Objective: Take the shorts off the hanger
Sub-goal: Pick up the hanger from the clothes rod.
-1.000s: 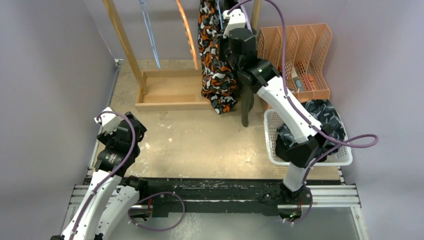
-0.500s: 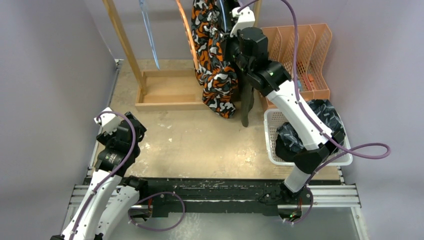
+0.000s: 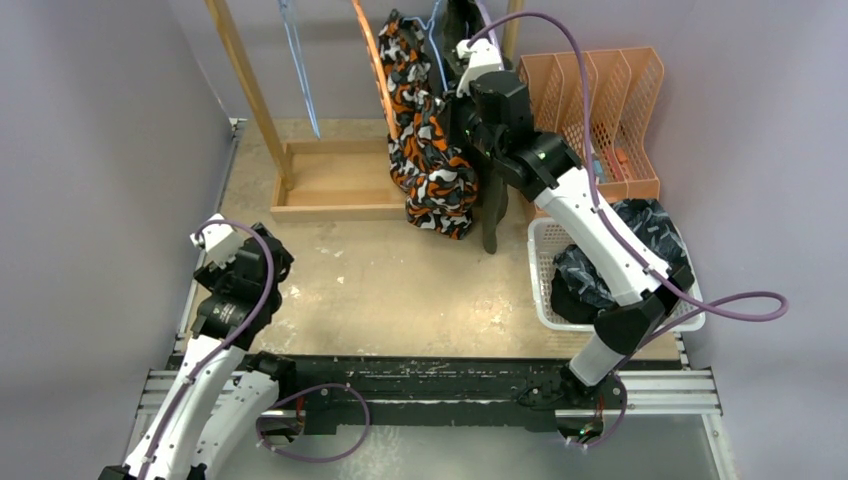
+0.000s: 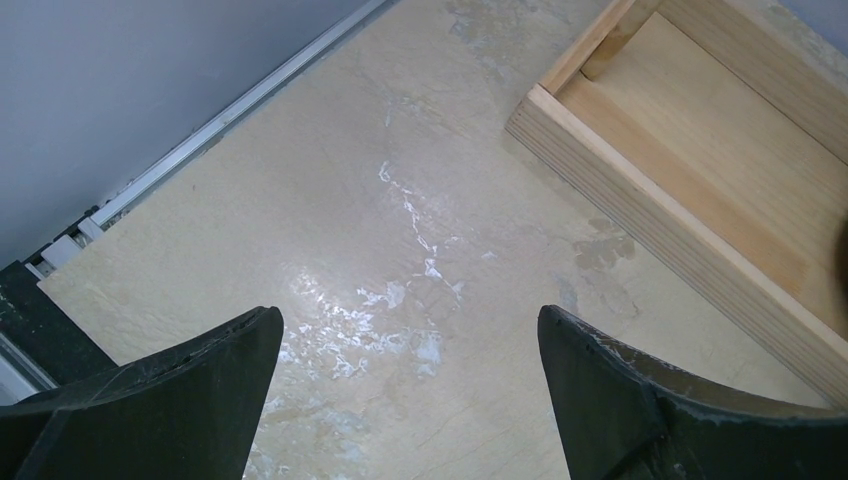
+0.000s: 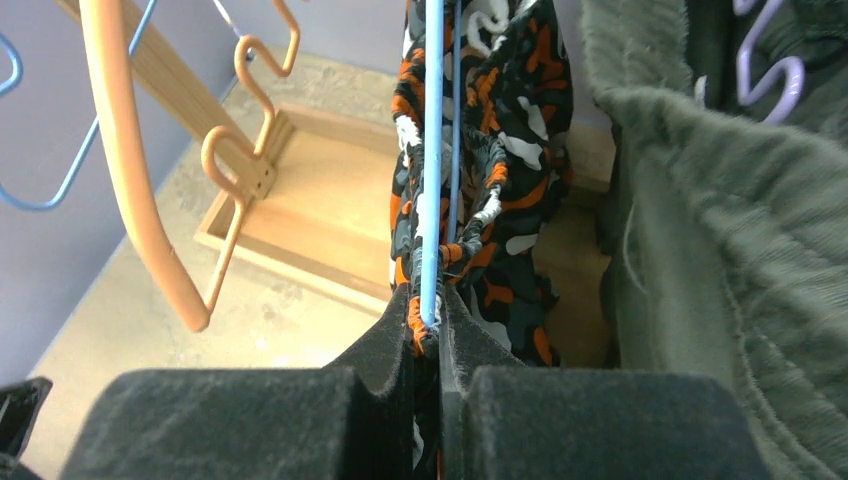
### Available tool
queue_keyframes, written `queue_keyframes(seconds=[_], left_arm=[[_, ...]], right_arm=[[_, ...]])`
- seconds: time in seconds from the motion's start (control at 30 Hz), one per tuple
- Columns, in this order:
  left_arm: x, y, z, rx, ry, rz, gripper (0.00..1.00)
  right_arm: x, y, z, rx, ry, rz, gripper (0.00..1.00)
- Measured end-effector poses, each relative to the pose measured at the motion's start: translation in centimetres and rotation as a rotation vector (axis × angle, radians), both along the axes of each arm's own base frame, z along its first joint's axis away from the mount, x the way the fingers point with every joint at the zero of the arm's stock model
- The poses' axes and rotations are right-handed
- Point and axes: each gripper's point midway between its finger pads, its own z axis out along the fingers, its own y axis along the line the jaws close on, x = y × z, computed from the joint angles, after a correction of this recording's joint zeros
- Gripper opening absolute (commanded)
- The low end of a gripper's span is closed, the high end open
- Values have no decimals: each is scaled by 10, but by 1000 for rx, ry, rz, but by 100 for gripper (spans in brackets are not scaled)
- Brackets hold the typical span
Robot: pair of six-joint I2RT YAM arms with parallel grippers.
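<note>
Progress looked roughly half done (a judgement from how things lay). White basket (image 3: 538,262) on the right of the table already held two dark pairs: wavy-patterned navy shorts (image 3: 650,225) and what looked like plain black shorts (image 3: 572,295) beside them. Two hangers on the wooden rack (image 3: 340,190) hung bare: an orange hanger (image 5: 125,170) and a thin blue hanger (image 3: 300,75).

Two pairs were left on the rack. Orange-black-white shorts (image 5: 510,120) hung draped over a light-blue hanger (image 5: 432,150), bunched and pulled towards the rack's left. Right gripper (image 5: 428,335) had its jaws pressed together on a fold of that cloth, low down, with the light-blue wire caught in or right against the pinch (could not tell which). Olive green shorts (image 5: 700,230) hung just beside, to the right, on a lilac hanger (image 5: 765,75), untouched.

Left gripper (image 4: 408,325) was parked near its base, well apart from the rack, jaws spread fully wide, nothing between them, only bare tabletop (image 4: 330,180) below.

Left to do, by my reading: slide the blotched pair off its hanger, drop it in the basket, then do the olive pair. Snag risk: the wire coming along with the cloth.
</note>
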Motion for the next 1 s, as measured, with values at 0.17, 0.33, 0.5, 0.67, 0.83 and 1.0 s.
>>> queue_keyframes(seconds=[0.17,0.33,0.5,0.67,0.83,1.0], left_arm=[[1,2,-3,6,19,9,100],[2,4,-11,13,57,26,100],[2,5,-10,16,56,31,100],[0,4,-6,-3,42,28,100],[8,-21,7,-106,15,-80,100],[30,-62,8,-276,-25,-218,96]], right_arm=[[-6,1,1,-32,18,38,0],[-8,-2,21,-27,-24,41,0],[-28,-16,2,-25,4,38,0],[-81,-41,-49,12,100,74,0],[-140,-58,-88,76,156,170,0],[-158,-50,-88,93,166,273,0]])
